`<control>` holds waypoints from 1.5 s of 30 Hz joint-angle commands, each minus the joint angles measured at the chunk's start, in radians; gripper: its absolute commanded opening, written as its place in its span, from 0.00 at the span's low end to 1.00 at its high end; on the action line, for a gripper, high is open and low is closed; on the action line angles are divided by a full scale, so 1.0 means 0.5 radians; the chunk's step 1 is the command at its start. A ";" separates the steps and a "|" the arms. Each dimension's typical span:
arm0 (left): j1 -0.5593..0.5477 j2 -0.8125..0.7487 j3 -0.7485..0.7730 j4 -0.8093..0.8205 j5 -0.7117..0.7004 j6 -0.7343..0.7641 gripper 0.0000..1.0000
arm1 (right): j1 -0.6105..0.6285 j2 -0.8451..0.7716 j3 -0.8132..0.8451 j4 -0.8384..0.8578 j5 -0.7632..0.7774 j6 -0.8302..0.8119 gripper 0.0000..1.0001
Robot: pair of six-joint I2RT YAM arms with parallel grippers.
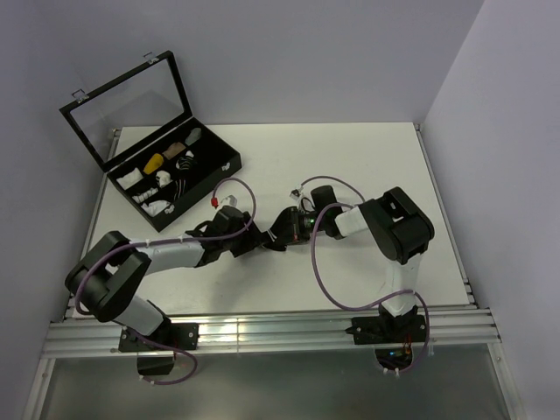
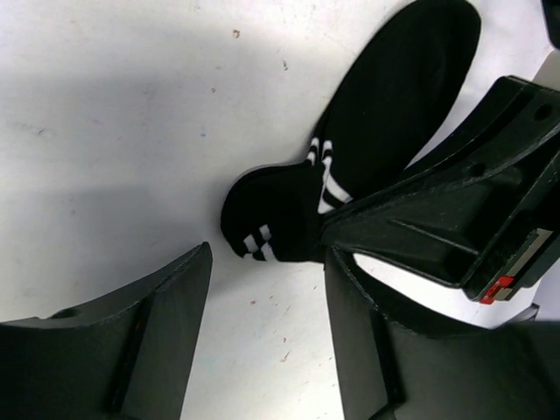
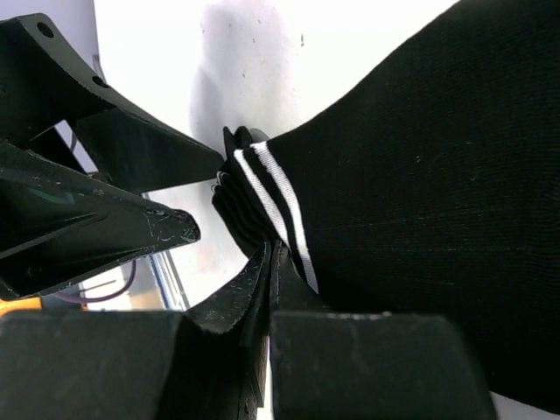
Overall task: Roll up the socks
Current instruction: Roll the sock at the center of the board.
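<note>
Left claw (image 2: pixel 267 262): jaws apart, nothing between them, held low over the table (image 1: pixel 350 166). The bunched end of the socks (image 2: pixel 276 214) lies just ahead of its tips.

Right claw (image 3: pixel 267 262): jaws together, tips pressed against the striped cuff. Whether any cloth is caught between them cannot be told.

Socks: black with thin white stripes, at the middle of the table where the two claws meet. The cuff end is folded into a short wad. The rest lies flat and runs away under the right claw.

Surface: white tabletop with a few small specks and faint marks. A metal rail (image 1: pixel 280 332) runs along the near edge, with both arm bases bolted to it.

Room: plain pale walls (image 1: pixel 306 52) close in on the left, the back and the right.

Container: black case (image 1: pixel 206 194) at the far left corner, well apart from the socks, its clear lid (image 1: pixel 131 105) standing open. Its compartments hold small rolled bundles: white (image 1: pixel 131 178), yellow (image 1: pixel 154 163) and tan (image 1: pixel 175 150).
</note>
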 commanded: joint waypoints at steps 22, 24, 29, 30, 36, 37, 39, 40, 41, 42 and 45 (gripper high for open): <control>0.007 0.244 0.163 -0.460 0.014 0.098 0.00 | 0.020 -0.141 -0.072 -0.213 0.370 -0.102 0.13; 0.010 0.235 0.227 -0.570 0.017 0.113 0.00 | 0.087 -0.334 -0.142 -0.198 0.570 -0.166 0.23; 0.010 0.278 0.369 -0.825 0.026 0.144 0.01 | 0.277 -0.773 -0.293 -0.210 1.197 -0.402 0.32; 0.010 0.287 0.396 -0.852 0.026 0.144 0.00 | 0.360 -0.828 -0.308 -0.213 1.281 -0.445 0.32; 0.047 0.342 0.479 -1.003 0.094 0.162 0.00 | 0.694 -1.031 -0.351 -0.201 1.652 -0.727 0.32; 0.050 0.342 0.488 -1.015 0.094 0.172 0.00 | 0.740 -1.038 -0.351 -0.201 1.696 -0.758 0.32; 0.053 0.336 0.516 -1.055 0.094 0.193 0.00 | 0.823 -1.035 -0.345 -0.201 1.785 -0.835 0.32; 0.056 0.333 0.525 -1.064 0.094 0.202 0.00 | 0.890 -1.028 -0.330 -0.204 1.846 -0.853 0.32; 0.056 0.333 0.531 -1.083 0.097 0.212 0.00 | 0.915 -1.007 -0.324 -0.216 1.880 -0.884 0.32; 0.062 0.336 0.547 -1.089 0.100 0.227 0.00 | 0.937 -0.998 -0.314 -0.219 1.896 -0.896 0.32; 0.074 0.339 0.562 -1.098 0.124 0.254 0.00 | 1.004 -0.949 -0.293 -0.219 1.917 -0.942 0.31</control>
